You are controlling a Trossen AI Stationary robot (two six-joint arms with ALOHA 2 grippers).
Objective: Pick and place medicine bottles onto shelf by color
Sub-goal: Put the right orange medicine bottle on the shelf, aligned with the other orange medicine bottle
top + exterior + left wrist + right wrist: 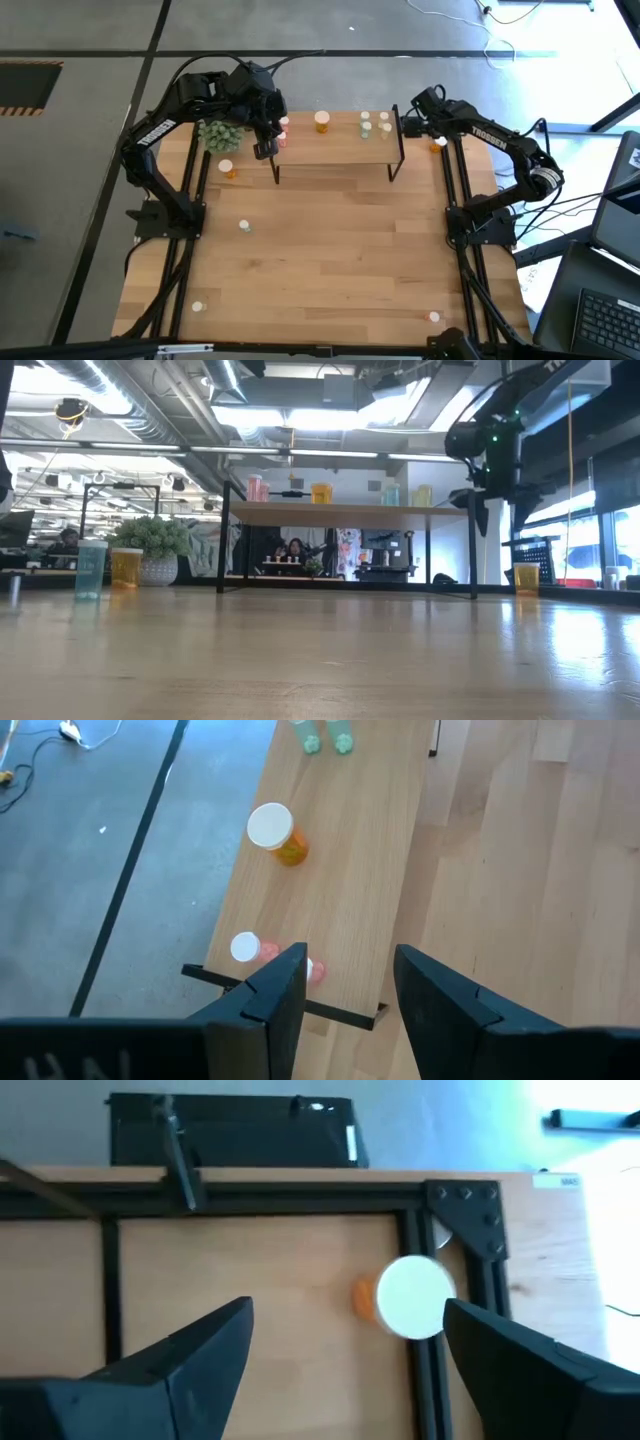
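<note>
Wooden shelf [340, 139]: two pink bottles [262, 951], one orange bottle [277, 831]; both hands open, empty.

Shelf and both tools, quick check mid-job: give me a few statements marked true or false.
1. An orange bottle stands on the shelf. True.
2. The left tool is clamped on a bottle. False: its fingers are apart with nothing between them, above the shelf end where the pink bottles stand.
3. The right tool is open over a white-capped orange bottle on the table. True.
4. The pale green bottles stand at the shelf's left end. False: they stand near its right end.
5. The plant sits on the shelf. False: it sits on the table beside the shelf.
</note>
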